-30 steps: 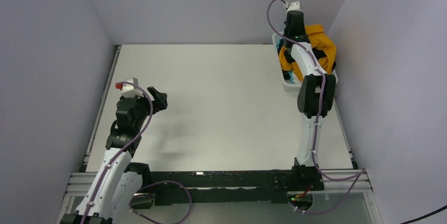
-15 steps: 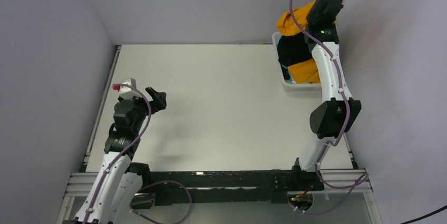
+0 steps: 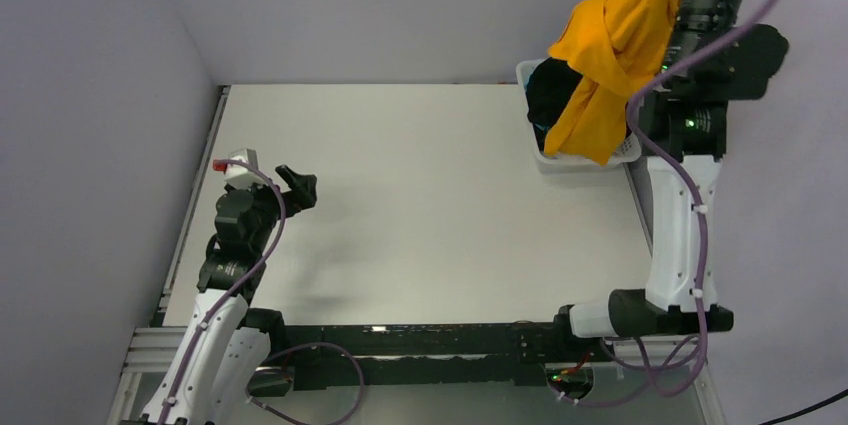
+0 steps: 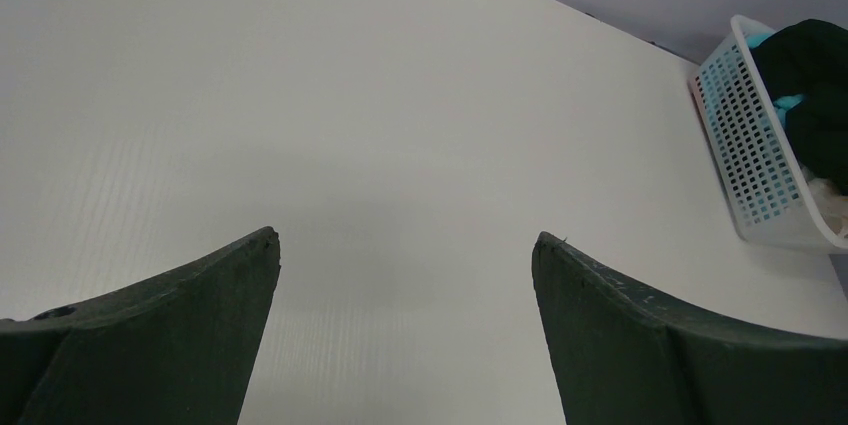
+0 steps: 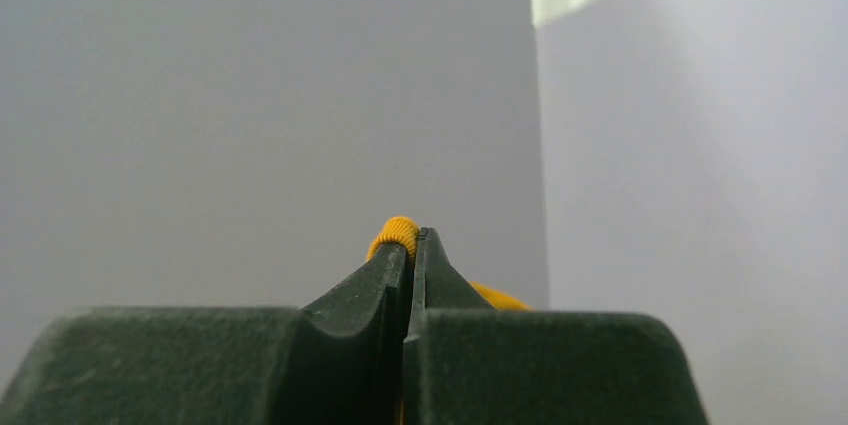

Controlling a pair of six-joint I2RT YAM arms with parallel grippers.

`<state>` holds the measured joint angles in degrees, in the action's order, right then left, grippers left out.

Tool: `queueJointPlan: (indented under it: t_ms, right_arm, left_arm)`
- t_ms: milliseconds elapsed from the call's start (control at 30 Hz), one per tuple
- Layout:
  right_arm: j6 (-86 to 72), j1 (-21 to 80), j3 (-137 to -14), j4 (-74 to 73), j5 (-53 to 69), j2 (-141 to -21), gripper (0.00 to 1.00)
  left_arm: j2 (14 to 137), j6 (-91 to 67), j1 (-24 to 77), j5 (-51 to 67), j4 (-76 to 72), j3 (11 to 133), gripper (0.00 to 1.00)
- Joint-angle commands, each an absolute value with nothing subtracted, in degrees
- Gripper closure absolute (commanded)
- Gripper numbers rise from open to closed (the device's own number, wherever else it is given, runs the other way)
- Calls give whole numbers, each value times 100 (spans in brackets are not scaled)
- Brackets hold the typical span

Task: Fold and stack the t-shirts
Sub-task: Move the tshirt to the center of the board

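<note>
At the near edge of the flat white desk (image 3: 420, 225) runs a black mounting rail (image 3: 430, 340) that carries both arms. The left end effector (image 3: 298, 187) hovers over the left side of the desk. Its two dark fingers (image 4: 200, 315) are spread wide with nothing between them, only bare desk below. Farther back, in the far right corner of the desk, stands a white perforated plastic basket (image 4: 745, 145). A black cloth garment (image 3: 548, 95) bulges over its left rim, and a scrap of teal cloth (image 4: 789, 105) shows beside it. The white right arm (image 3: 680, 215) reaches up high above that basket. The right end effector (image 5: 412, 237) is clenched on a fold of the plain mustard-orange cloth t-shirt (image 3: 610, 55); the wrist view shows a ribbed orange edge pinched at the tips of its closed fingers. The shirt hangs from that grip in a bunched drape, its lower end dangling over the basket's right part. Whether it touches the contents there cannot be told. Pale grey walls (image 3: 400, 5) rise behind.
</note>
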<state>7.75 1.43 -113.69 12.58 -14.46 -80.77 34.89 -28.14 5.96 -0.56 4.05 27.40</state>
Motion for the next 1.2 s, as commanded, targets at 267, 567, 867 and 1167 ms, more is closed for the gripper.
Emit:
queueJointPlan:
  t_ms: [267, 567, 867, 1167]
  right_arm:
    - [-2680, 893, -12066, 294, 2742, -8177, 100]
    - [-2384, 2876, -12856, 164, 2497, -9480, 100]
    - [-2588, 3321, -12394, -206, 970, -9445, 100]
    - [-3318, 1498, -8540, -672, 1142, -8215, 100]
  left_arm:
    - [3096, -2918, 576, 215, 318, 2760, 1]
    - [2798, -2931, 571, 100, 816, 2842, 1]
    - [2762, -2946, 571, -490, 1339, 3193, 1]
    - [3498, -3138, 571, -758, 1363, 3325, 1]
